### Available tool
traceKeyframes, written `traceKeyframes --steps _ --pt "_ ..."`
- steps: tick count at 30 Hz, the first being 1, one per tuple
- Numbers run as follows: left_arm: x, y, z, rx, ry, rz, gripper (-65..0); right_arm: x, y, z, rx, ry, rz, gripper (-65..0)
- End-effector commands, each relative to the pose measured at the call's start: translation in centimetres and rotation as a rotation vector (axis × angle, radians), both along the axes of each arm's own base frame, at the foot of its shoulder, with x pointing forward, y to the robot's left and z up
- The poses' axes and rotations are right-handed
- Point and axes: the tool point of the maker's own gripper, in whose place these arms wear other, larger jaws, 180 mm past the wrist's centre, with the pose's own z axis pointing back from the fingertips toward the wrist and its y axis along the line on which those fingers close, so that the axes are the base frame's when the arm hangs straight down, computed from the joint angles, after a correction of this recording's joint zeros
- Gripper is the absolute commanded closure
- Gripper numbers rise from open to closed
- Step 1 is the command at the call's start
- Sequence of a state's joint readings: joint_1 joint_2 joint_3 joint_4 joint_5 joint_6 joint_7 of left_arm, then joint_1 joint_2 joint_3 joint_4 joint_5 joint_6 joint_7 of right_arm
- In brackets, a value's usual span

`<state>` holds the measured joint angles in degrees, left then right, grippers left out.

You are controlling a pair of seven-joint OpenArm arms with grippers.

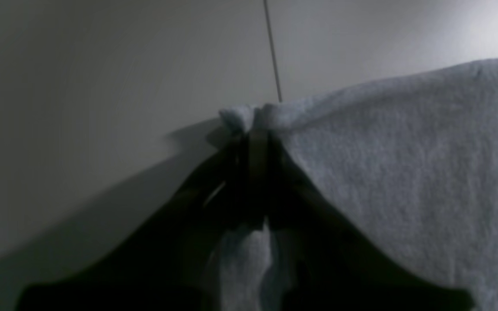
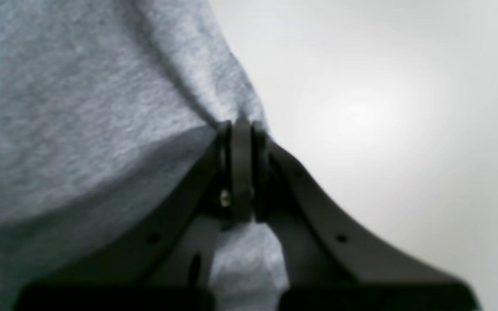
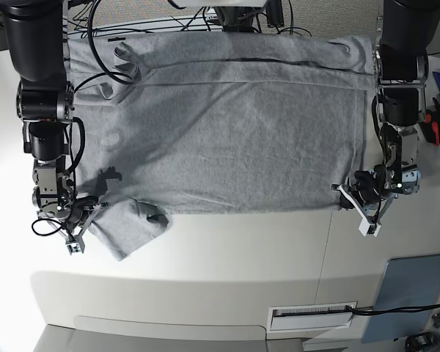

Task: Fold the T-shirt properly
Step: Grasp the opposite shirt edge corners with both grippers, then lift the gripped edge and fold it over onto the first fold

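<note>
The heather-grey T-shirt [image 3: 235,125] lies spread across the white table [image 3: 227,249], plain side up, with no lettering showing. One sleeve [image 3: 132,229] sticks out at the lower left. My left gripper [image 3: 354,202] is at the shirt's lower right corner. The left wrist view shows this gripper [image 1: 253,125] shut on a bunched edge of the grey cloth [image 1: 404,172]. My right gripper [image 3: 86,222] is at the lower left by the sleeve. The right wrist view shows it [image 2: 241,129] shut on a pinch of the cloth [image 2: 80,108].
A blue-grey panel [image 3: 411,286] lies at the table's lower right. A vent slot [image 3: 312,315] sits near the front edge. Cables [image 3: 132,18] run along the back. Red and blue tools [image 3: 438,117] lie at the right edge. A table seam [image 1: 272,52] runs ahead of my left gripper.
</note>
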<state>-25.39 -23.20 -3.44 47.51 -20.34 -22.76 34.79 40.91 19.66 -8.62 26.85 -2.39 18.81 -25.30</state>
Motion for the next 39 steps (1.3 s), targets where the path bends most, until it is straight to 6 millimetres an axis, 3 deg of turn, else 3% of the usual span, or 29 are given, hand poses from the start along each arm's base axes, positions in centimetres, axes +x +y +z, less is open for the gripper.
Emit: traceKeyframes --steps 1,5,10,16,18,21,26,31,36,39 --pt "0.5 0.8 0.8 0.031 -0.01 -0.001 0.0 1.4 -1.2 2.4 -0.043 -0.047 -0.013 -0.2" --pt "1.1 0.4 2.0 0.028 -0.052 -0.007 0.0 2.0 -1.4 4.9 -0.112 -0.123 -0.017 0.0" --pt "0.9 -0.2 3.0 0.03 -0.097 -0.005 0.0 0.8 -0.5 6.7 -0.202 -0.211 -0.001 0.0" --pt "-0.8 -0.7 2.1 0.034 -0.093 -0.024 0.0 0.2 -1.5 8.0 -0.244 -0.271 -0.033 -0.1" --pt "-1.3 -0.8 1.6 0.031 -0.089 -0.025 0.0 0.5 -1.9 8.7 -0.251 -0.273 -0.041 -7.6" --pt "-1.7 -1.0 1.2 0.026 -0.085 -0.031 0.0 1.0 -2.3 9.7 -0.256 -0.288 -0.052 -8.2" --pt "-1.9 -1.0 1.0 0.027 -0.079 -0.031 0.0 1.1 -1.6 9.4 -0.219 -0.274 -0.027 -8.6" --pt "-1.9 -1.0 1.0 0.026 -0.082 -0.031 0.0 1.2 1.4 8.6 -0.099 -0.249 0.104 -26.4" --pt "-1.9 -1.0 1.0 0.027 -0.078 -0.031 0.0 1.4 1.3 8.7 -0.084 -0.241 0.09 -26.5" --pt "-1.9 -1.0 1.0 0.027 -0.079 -0.031 0.0 1.1 0.5 7.1 -0.051 -0.194 0.049 -26.4"
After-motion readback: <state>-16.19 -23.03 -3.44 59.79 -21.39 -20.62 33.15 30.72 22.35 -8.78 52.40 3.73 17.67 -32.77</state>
